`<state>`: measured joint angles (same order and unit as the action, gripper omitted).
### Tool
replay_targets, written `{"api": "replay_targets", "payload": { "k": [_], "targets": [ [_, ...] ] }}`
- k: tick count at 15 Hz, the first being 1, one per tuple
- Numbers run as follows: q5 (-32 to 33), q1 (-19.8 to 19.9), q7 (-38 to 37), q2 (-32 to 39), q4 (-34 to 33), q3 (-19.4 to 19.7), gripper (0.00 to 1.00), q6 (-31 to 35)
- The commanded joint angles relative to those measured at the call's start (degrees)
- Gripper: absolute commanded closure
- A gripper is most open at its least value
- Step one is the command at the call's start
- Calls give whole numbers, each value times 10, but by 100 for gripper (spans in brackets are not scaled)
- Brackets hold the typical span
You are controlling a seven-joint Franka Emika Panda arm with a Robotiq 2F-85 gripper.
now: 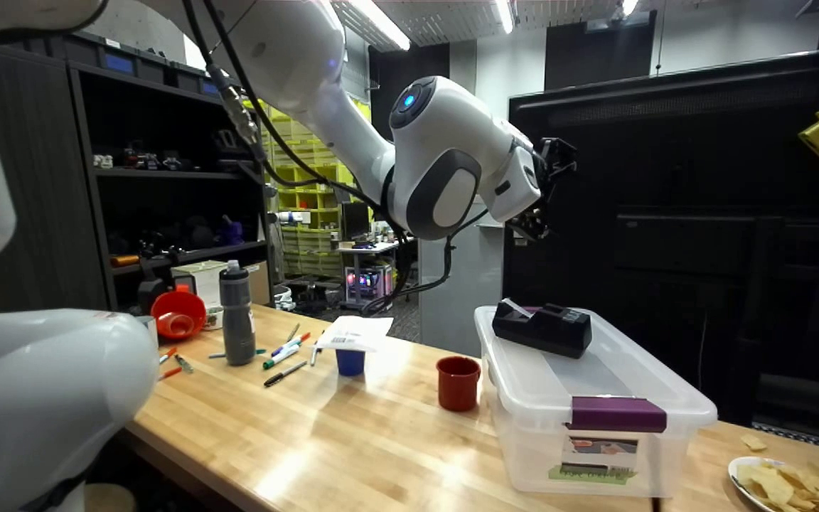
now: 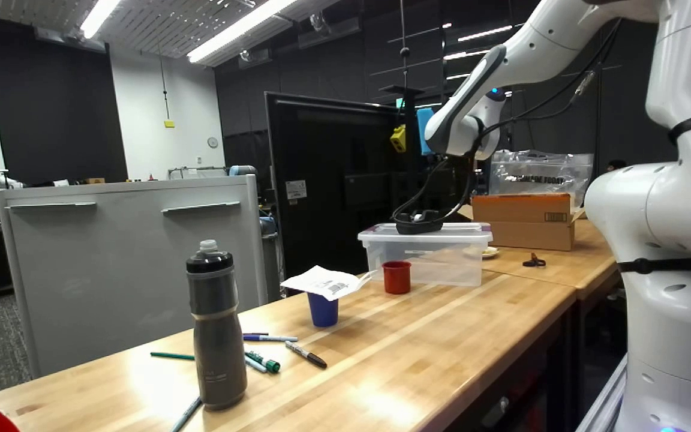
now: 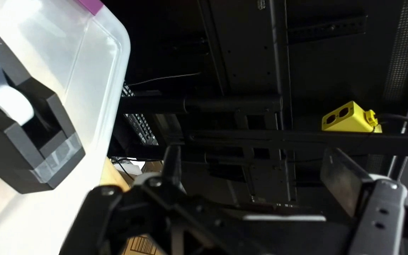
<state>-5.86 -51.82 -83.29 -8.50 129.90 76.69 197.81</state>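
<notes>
Open air separates claw [image 3: 251, 165] from tape dispenser [image 1: 543, 331]. Obstructions: black panel [image 1: 672, 171] ahead, plastic bin [image 1: 534, 444] under dispenser. Table [image 1: 381, 441]: passage between red mug [image 1: 458, 387] and blue cup [image 1: 350, 363].

My pincer [image 3: 253, 161] is higher than the tape dispenser [image 1: 543, 330] on the bin [image 1: 527, 444]. In an exterior view, left of the bin on the bench [image 1: 352, 441] stand a mug [image 1: 458, 385], a cup [image 1: 350, 362] under paper [image 1: 357, 330] and a bottle [image 1: 237, 320]; right, chips [image 1: 783, 483] on a plate [image 1: 734, 468].
</notes>
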Motion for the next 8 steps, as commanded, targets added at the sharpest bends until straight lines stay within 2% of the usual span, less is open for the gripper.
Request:
{"api": "replay_targets", "payload": {
  "k": [1,6,7,8],
  "targets": [
    [-19,-30,-40,64,-26,33,0,0],
    [-55,-24,-99,159,-49,38,0,0],
    [-131,87,-58,176,-56,-86,0,-1],
    [-105,12,-125,213,-58,2,0,0]
  ]
}}
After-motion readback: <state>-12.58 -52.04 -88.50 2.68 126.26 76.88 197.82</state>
